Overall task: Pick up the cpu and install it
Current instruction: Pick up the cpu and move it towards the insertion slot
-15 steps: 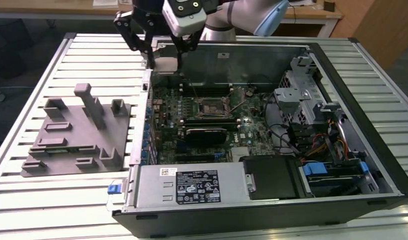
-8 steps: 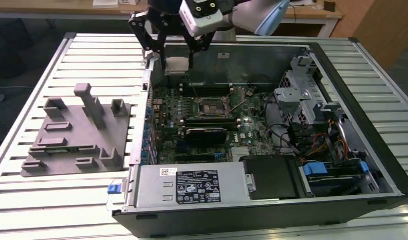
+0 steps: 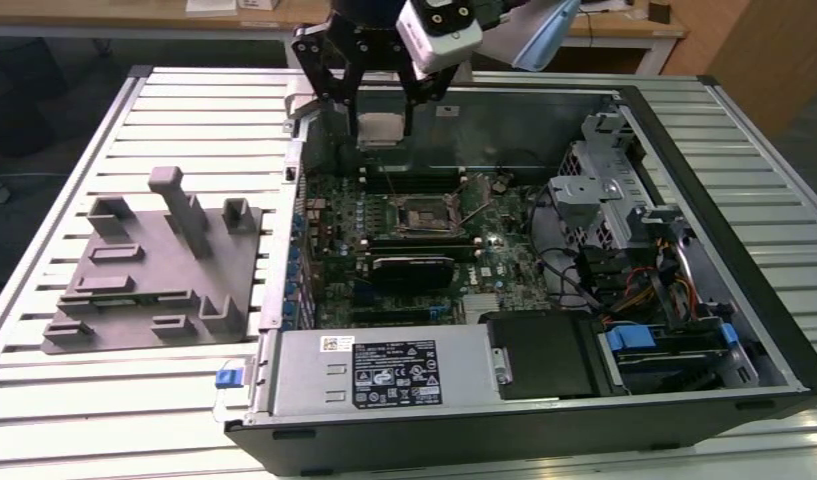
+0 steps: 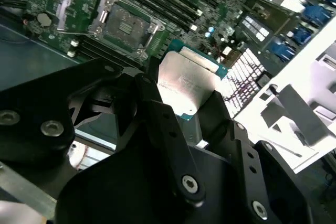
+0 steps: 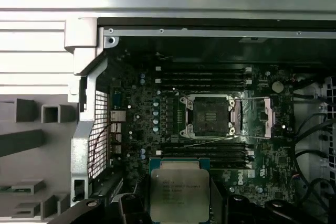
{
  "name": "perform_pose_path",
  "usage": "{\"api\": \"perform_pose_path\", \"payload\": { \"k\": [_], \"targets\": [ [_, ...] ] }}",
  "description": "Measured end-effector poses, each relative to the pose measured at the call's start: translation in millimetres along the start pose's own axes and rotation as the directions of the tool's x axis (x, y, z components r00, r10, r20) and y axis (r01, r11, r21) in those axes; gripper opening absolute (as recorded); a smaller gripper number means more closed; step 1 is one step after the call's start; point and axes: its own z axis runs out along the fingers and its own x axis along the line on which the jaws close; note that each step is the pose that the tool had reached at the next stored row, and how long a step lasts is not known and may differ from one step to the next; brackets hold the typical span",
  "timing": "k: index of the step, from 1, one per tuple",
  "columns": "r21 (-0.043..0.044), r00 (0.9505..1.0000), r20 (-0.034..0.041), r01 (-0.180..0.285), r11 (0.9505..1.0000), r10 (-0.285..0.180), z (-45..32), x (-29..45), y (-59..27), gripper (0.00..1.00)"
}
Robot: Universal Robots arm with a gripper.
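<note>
The cpu [image 3: 381,128] is a flat square chip with a pale metal top [image 5: 179,192] and a teal rim [image 4: 185,82]. My gripper [image 3: 379,100] is shut on the cpu and holds it in the air above the far part of the open computer case [image 3: 675,180]. One black finger [image 4: 157,114] presses a side of the chip. The black socket [image 3: 419,214] on the motherboard stands open, its lever and metal load plate [image 5: 261,116] swung aside. In both wrist views the socket [image 4: 126,24] [image 5: 207,115] appears above the held chip.
A grey fixture [image 3: 161,270] with upright posts stands on the slatted table at the exterior view's left. Memory slots [image 5: 202,74] flank the socket. Drive cages and cables [image 3: 622,230] crowd the case's right side; a power supply [image 3: 381,370] sits at its front.
</note>
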Motion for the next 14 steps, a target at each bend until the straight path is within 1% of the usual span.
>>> {"api": "perform_pose_path", "payload": {
  "k": [3, 8, 14],
  "targets": [
    [0.0001, 1.0000, 0.0002, -0.003, 1.0000, 0.003, 0.8, -7.8, 2.2, 0.54],
    [0.0002, 0.9997, 0.0017, -0.025, 0.9997, 0.025, 2.5, -15.5, 4.7, 0.54],
    [0.0003, 0.9995, 0.0022, -0.033, 0.9995, 0.033, 5.4, -34.1, 7.0, 0.54]
  ]
}}
